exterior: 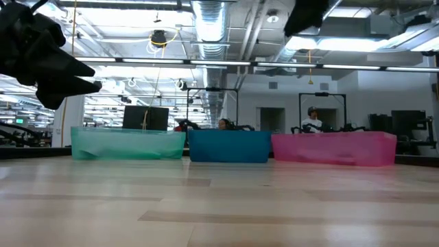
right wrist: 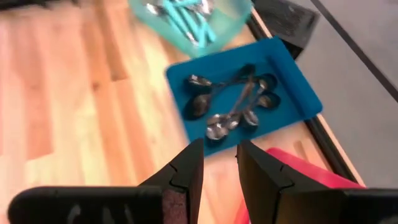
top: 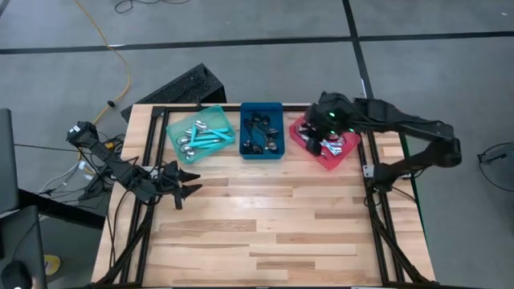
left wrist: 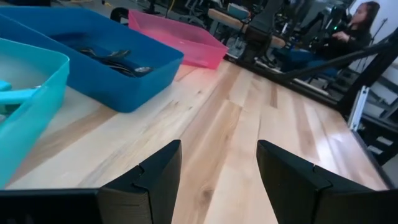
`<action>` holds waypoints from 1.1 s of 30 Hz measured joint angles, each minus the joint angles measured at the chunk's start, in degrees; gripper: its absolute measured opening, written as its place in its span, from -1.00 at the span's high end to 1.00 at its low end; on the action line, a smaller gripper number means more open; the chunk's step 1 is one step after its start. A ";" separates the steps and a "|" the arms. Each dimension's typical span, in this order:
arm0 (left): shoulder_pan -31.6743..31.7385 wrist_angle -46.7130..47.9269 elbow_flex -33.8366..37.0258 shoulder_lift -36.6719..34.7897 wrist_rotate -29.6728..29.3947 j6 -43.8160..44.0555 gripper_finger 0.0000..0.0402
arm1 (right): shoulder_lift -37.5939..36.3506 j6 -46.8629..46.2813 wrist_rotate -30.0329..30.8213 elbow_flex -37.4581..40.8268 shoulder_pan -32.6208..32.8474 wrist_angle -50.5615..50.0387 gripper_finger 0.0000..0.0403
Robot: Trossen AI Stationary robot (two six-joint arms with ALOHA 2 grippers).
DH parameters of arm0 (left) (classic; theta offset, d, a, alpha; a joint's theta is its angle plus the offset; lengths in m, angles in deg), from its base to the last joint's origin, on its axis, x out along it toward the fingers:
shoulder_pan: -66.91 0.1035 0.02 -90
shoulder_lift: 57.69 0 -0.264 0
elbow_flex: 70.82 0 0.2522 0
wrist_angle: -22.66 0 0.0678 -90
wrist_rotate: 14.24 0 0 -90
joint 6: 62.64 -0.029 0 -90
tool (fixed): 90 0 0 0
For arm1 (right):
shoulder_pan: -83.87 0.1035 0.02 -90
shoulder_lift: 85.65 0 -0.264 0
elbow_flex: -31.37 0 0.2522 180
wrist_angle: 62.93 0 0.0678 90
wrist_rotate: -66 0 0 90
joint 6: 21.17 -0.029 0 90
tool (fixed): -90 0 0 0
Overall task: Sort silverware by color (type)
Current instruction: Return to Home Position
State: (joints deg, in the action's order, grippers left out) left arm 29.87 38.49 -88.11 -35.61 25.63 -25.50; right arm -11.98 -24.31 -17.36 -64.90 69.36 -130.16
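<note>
Three trays stand in a row at the table's far edge. The teal tray (top: 199,132) holds teal-handled spoons (right wrist: 186,18). The blue tray (top: 262,130) holds several silver and dark spoons (right wrist: 233,102). The red tray (top: 325,148) holds more spoons (top: 331,146), partly hidden under my right arm. My right gripper (right wrist: 221,165) hovers high over the red tray's near left part. Its fingers stand a little apart with nothing between them. My left gripper (left wrist: 217,180) stands open well above the table at the left, pointing toward the trays, and is empty.
Bare wooden table (top: 265,225) stretches from the trays to the near edge. A black frame (top: 373,209) runs along the table's sides. A dark keyboard-like object (top: 181,88) lies beyond the far left corner. People sit in the room behind (left wrist: 357,25).
</note>
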 joint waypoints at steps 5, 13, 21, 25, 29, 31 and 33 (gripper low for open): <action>0.00 -0.36 0.00 0.00 -0.07 1.18 0.03 | -6.44 -0.24 0.38 4.32 5.61 0.70 0.40; 0.00 -3.29 -0.11 0.00 -0.04 0.16 0.03 | -18.64 -2.72 0.81 20.61 12.86 13.79 0.40; 0.00 -6.02 -0.13 0.00 -0.07 2.75 0.03 | -27.97 -7.47 1.95 31.69 16.59 23.04 0.40; 0.00 -13.18 -0.20 0.00 -0.04 -0.11 0.03 | -32.48 -7.42 9.10 34.51 18.07 28.60 0.40; 0.00 -20.90 -0.25 -0.02 0.30 -3.06 0.03 | -35.65 -9.69 13.29 34.66 18.95 29.02 0.40; 0.00 -23.01 -0.81 -0.02 1.40 -4.44 0.03 | -36.75 -10.70 12.01 34.66 19.81 28.76 0.40; 0.00 -23.25 -2.41 -0.02 1.89 -5.85 0.03 | -37.42 -12.21 11.22 34.66 20.58 26.86 0.40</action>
State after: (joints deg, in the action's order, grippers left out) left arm 29.87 15.25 -90.52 -35.63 27.53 -31.35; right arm -49.40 -36.52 -6.14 -30.24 89.94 -103.30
